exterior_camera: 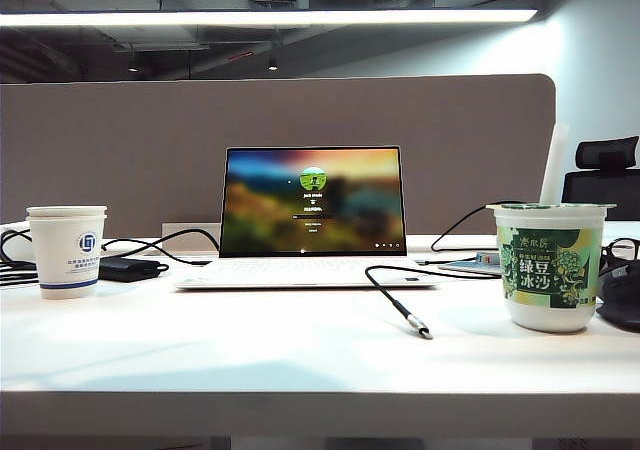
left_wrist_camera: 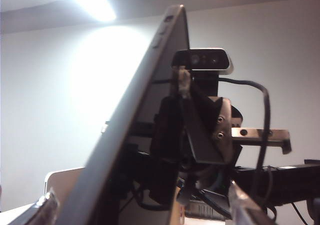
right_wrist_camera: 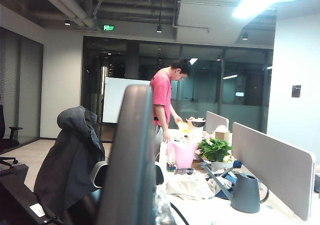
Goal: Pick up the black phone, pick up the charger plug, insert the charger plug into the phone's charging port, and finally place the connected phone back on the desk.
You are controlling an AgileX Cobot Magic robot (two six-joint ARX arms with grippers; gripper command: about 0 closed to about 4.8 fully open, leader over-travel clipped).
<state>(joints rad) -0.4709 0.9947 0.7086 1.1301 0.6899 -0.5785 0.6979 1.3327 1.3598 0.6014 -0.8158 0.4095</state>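
Neither arm shows in the exterior view. The black phone [left_wrist_camera: 150,85] is held up in the air and appears edge-on in both wrist views, as a dark slab [right_wrist_camera: 130,155]. My right gripper [right_wrist_camera: 150,207] is shut on it, one clear fingertip [right_wrist_camera: 162,205] against its face. In the left wrist view the right arm's wrist camera [left_wrist_camera: 201,60] sits just behind the phone. My left gripper [left_wrist_camera: 144,205] stands wide open with the phone between its fingertips [left_wrist_camera: 45,207], leaving a gap on one side. The charger plug [exterior_camera: 418,327] lies on the desk [exterior_camera: 300,365], at the end of its black cable. The charging port cannot be made out.
An open laptop [exterior_camera: 312,210] stands mid-desk, a paper cup [exterior_camera: 66,250] and a black power brick [exterior_camera: 128,268] to its left, a green dessert cup [exterior_camera: 550,265] to its right. A grey partition [exterior_camera: 120,150] closes the back. A person [right_wrist_camera: 162,100] stands far off.
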